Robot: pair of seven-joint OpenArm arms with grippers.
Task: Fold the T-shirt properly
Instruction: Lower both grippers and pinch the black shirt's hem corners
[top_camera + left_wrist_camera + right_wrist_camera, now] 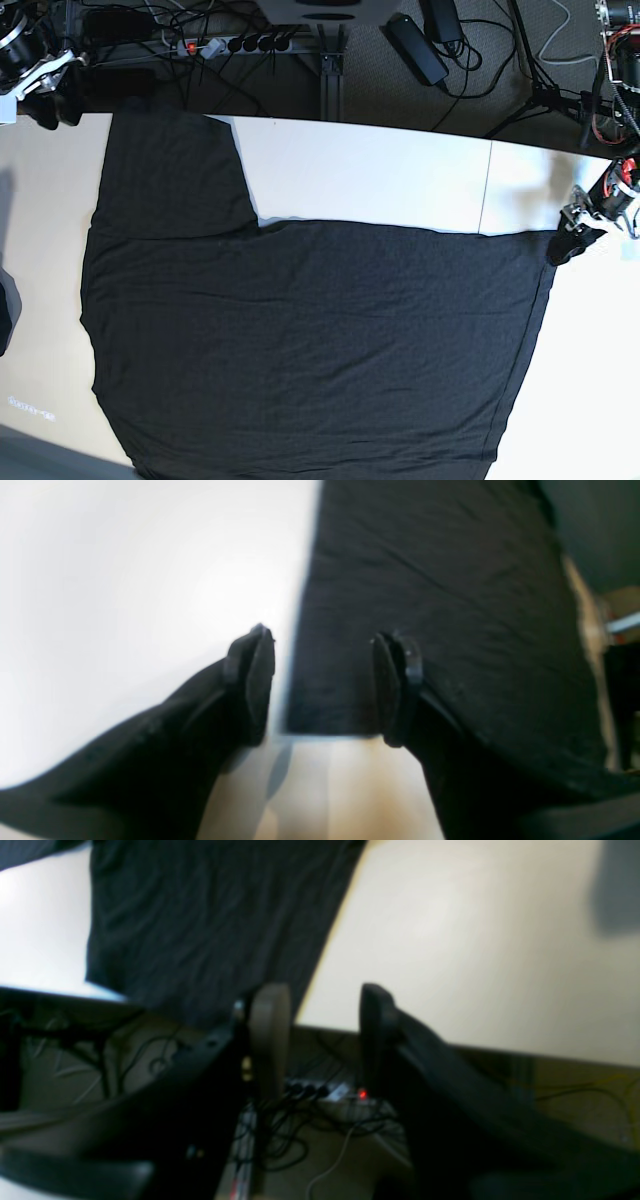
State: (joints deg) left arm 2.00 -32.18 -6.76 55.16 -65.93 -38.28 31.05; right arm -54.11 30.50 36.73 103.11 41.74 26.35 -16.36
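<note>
So your T-shirt (310, 340) is lying spread out flat on the counter (380, 170), plain black side up, taking up most of the surface. One sleeve (170, 170) sticks out toward the far edge on the base view's left, and the lower hem runs along the shirt's right side in that view.

Your left gripper (322, 680) is partly open with nothing in it, sitting right at the corner of the shirt on the base view's right. From its wrist camera, one finger (255, 680) is over bare counter and the other is over the fabric, with the shirt's edge running between them.

Your right gripper (320, 1040) is open too and empty. It's hanging at the far left corner of the counter, just past the sleeve, with the floor cables (300, 1120) and a power strip (240, 44) visible between its fingers.
</note>
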